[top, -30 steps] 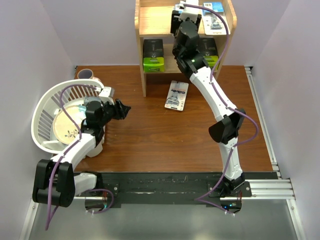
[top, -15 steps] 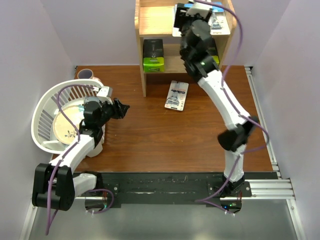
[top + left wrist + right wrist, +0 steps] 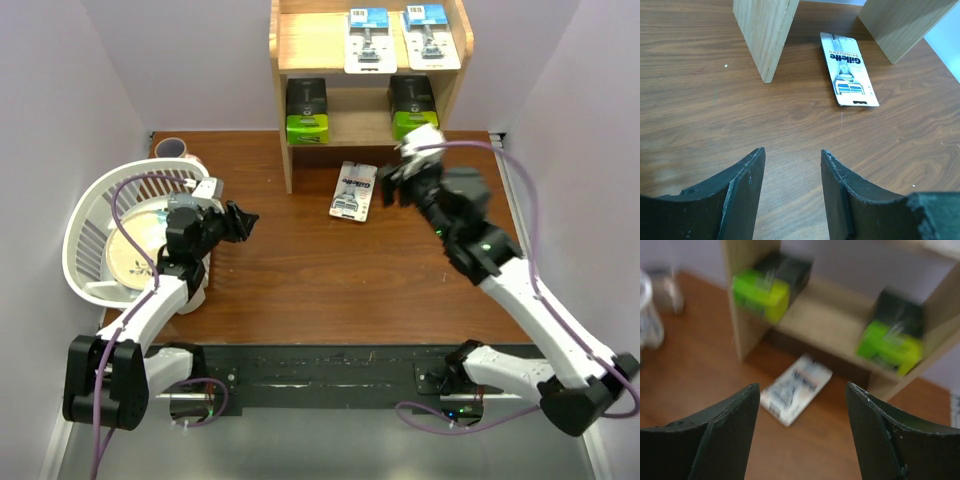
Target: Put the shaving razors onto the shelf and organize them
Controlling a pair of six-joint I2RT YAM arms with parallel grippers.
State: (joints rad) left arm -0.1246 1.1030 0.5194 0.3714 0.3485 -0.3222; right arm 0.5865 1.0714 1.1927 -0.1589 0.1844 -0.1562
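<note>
white basket (image 3: 80,215): far left on the table (image 3: 300,280), holding a plate (image 3: 135,255); none of it is your job here.
left gripper (image 3: 243,222): just right of the basket and well above the wood. Its fingers are moderately apart with nothing between them, aimed toward the foot of the shelf.
shelf (image 3: 305,40): at the back. The lower tier carries the left black box (image 3: 306,110) and the right black box (image 3: 412,108), lime ends forward. The upper tier carries the left upper card (image 3: 368,40) and the right upper card (image 3: 430,38), side by side toward the right.
loose blister card (image 3: 353,190): flat on the table just in front of the shelf, slightly askew. It is the one pack not shelved.
right gripper (image 3: 392,184): just right of that card, spread wide and empty. Its wrist view is blurred, but the card shows between the fingers.
step: four packs are up, so you look to be reaching for the fifth.
next move: lower the right gripper onto the card. It is thin and lies flat, so catch an edge, then set it on the bare left part of the upper tier.
</note>
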